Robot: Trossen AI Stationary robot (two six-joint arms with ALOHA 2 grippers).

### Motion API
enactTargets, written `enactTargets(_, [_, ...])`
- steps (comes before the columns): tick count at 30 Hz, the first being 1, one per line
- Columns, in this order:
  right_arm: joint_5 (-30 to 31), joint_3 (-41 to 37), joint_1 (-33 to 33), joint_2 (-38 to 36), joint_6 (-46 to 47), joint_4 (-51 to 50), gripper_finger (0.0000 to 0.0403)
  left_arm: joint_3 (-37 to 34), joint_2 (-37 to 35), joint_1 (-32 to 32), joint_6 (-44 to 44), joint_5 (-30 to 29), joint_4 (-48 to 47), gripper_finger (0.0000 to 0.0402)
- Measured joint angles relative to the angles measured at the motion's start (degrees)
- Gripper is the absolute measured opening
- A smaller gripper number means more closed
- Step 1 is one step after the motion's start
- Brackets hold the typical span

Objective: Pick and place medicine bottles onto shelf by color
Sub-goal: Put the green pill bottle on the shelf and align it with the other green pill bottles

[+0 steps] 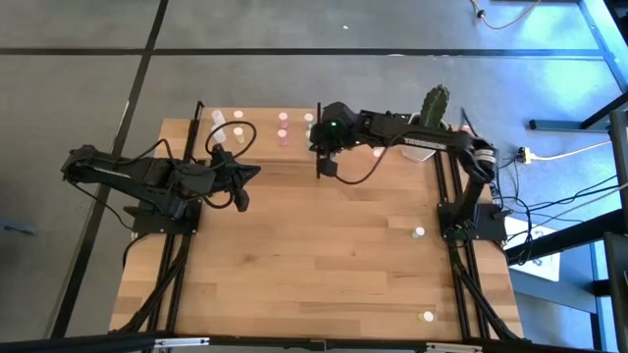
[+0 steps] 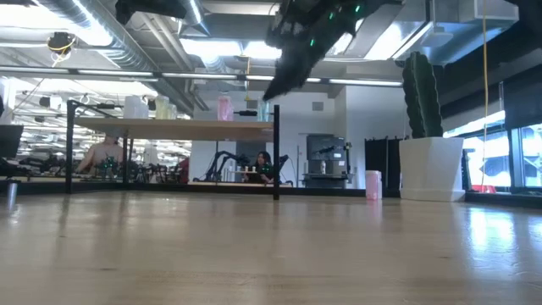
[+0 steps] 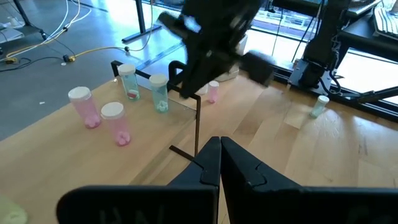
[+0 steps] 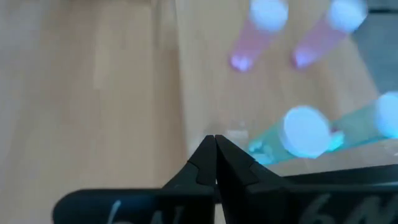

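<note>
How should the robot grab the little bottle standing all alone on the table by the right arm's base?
Pinch the bottle across its round body, just below the white cap, coming straight down from above. It stands upright with bare table all round it, so a finger can drop on either side.

You see a table (image 1: 294, 265) of pale wood planks, smooth with a soft sheen. The shelf (image 2: 182, 129) is a light wood board on thin matt black metal posts. The bottles (image 3: 118, 124) look like translucent plastic with matt white caps. Both grippers, left (image 3: 219, 163) and right (image 4: 214, 160), are matt black plastic. At the table's far right corner, the pot (image 2: 432, 168) looks smooth and white.
</note>
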Motion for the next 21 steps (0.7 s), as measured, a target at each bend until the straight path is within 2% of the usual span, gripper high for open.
enactTargets(8, [3.5,0.11,3.47,-8.91,2.37,-1.83,0.0004,0.0,-0.02,-0.01,0.36,0.02,-0.42,0.0001])
enactTargets(10, [6.49,0.15,5.03,-11.56,3.71,-3.58,0.0004,0.0,-0.02,-0.01,0.37,0.02,-0.68,0.0001])
enactTargets(13, [12.37,0.15,8.09,-14.86,5.97,-8.98,0.0004,0.0,-0.02,-0.01,0.37,0.03,-0.87,0.0001])
enactTargets(21, [17.6,0.17,17.56,-21.65,22.26,-26.45,0.0003,0.0,-0.02,-0.09,1.83,2.66,-0.91,0.0001])
